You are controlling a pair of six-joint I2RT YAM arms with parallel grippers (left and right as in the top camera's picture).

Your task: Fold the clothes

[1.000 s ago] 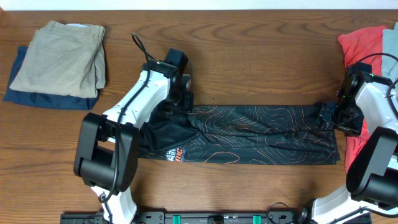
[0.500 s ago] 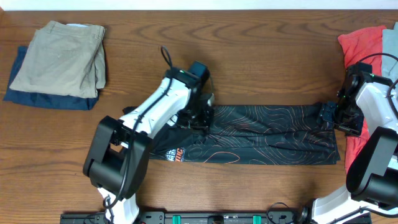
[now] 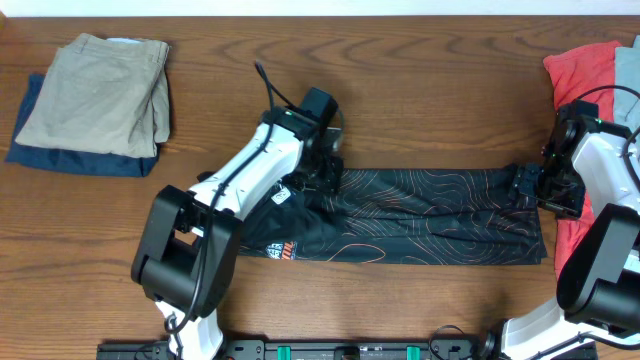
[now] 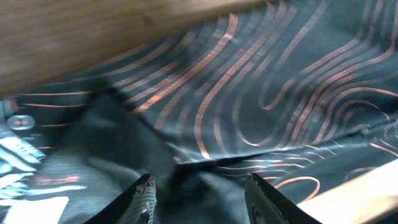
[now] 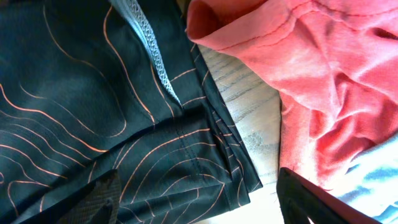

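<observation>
The clothes, a black jersey (image 3: 430, 215) with thin orange contour lines, lie as a long flat band across the table's middle. Its left part is rumpled, showing a white logo and an orange logo near the front edge. My left gripper (image 3: 322, 180) sits over the jersey's upper left part. In the left wrist view its fingers (image 4: 202, 199) are apart, with dark bunched fabric (image 4: 249, 93) under and between them. My right gripper (image 3: 528, 188) hovers at the jersey's right end. In the right wrist view it is wide open (image 5: 199, 199) above the hem (image 5: 93, 93).
Folded khaki trousers (image 3: 95, 95) lie on a folded navy garment (image 3: 40, 155) at the back left. A red garment (image 3: 580, 65) and a light blue one (image 3: 628, 80) are piled at the right edge, the red one (image 5: 323, 74) close to the jersey's right end.
My left arm swung right along the jersey's back edge, pulling the left part inward, then began opening its gripper. A white logo now shows at the left. The right arm has not moved.
</observation>
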